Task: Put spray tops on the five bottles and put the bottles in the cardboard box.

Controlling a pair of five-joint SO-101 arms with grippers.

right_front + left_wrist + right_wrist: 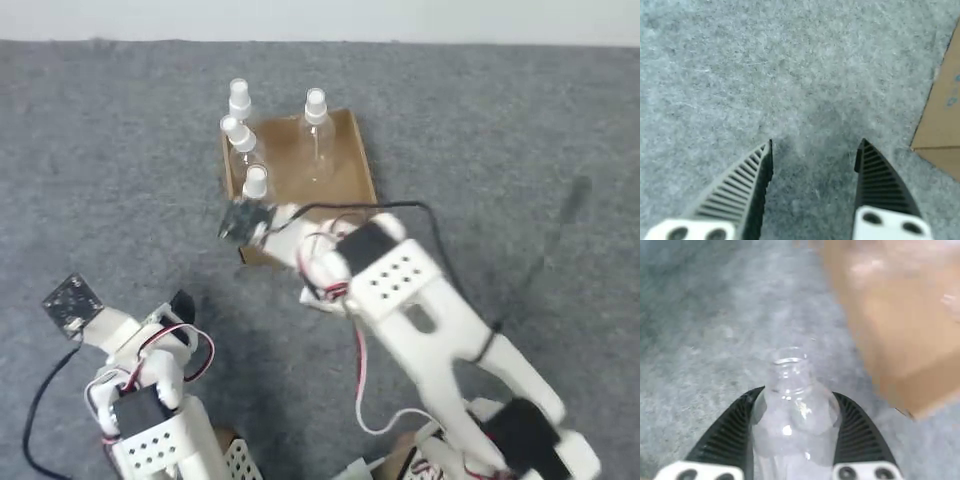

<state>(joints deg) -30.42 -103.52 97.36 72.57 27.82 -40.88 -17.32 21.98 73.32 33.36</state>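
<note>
One capless bottle (792, 410) clamped in right gripper (797, 392); left gripper (816, 142) spread wide.

4 spray-topped clear bottles (316, 135) upright in cardboard box (345, 170); 5th bottle (790, 405), open-necked, in right jaws.

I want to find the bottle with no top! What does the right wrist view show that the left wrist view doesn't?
Right wrist view: a clear plastic bottle with a bare, open neck, gripped by the right gripper.
Left wrist view: the left gripper, open and holding nothing, above the floor.
Both: the grey carpet and part of the brown cardboard box.
</note>
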